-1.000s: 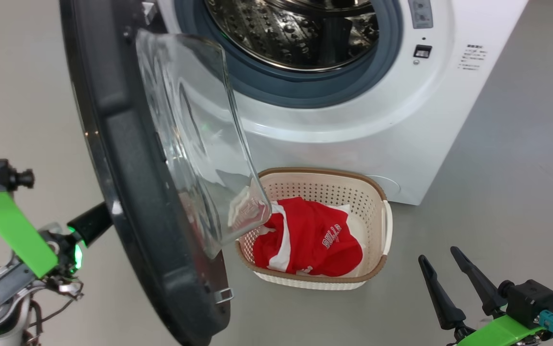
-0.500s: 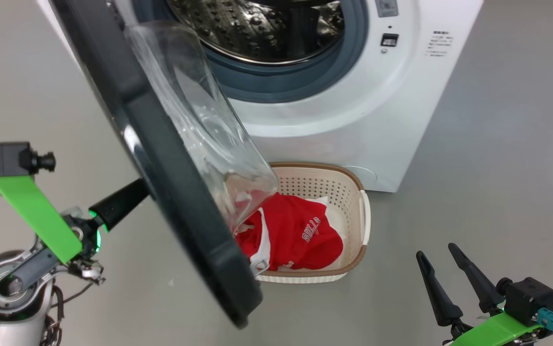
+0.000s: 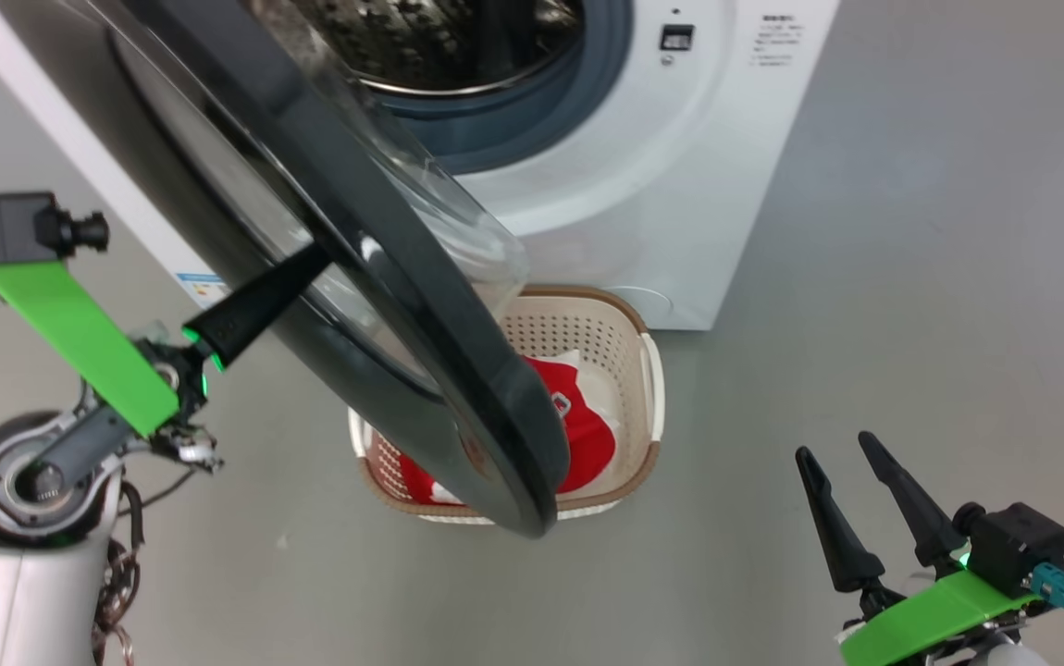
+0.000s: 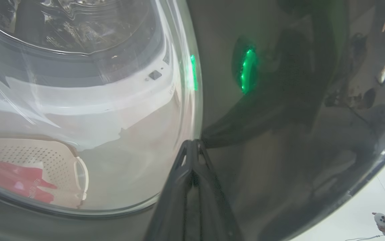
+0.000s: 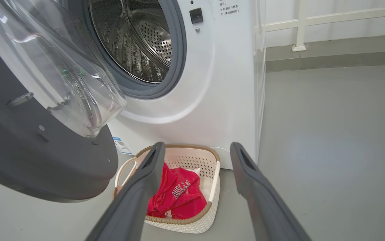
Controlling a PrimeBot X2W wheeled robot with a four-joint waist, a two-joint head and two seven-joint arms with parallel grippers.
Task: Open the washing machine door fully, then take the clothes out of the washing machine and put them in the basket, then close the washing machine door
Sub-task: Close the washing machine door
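Left hand (image 4: 192, 144), fingers together, touches the half-open washing machine door (image 3: 458, 370). Right hand (image 3: 833, 446) wide, empty. Clothes (image 5: 175, 197) in basket (image 5: 192, 227).

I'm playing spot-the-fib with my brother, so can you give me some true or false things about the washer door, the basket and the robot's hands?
1. The red clothes lie in the basket. True.
2. The washing machine door is shut tight. False: it stands partly open, and the drum shows behind it.
3. The left hand has its fingers together, tips against the door's outer face. True.
4. The right hand grips the basket. False: it is open and empty, off to the side of the basket.
5. A shirt lies in the drum. False: the part of the drum that shows is bare.
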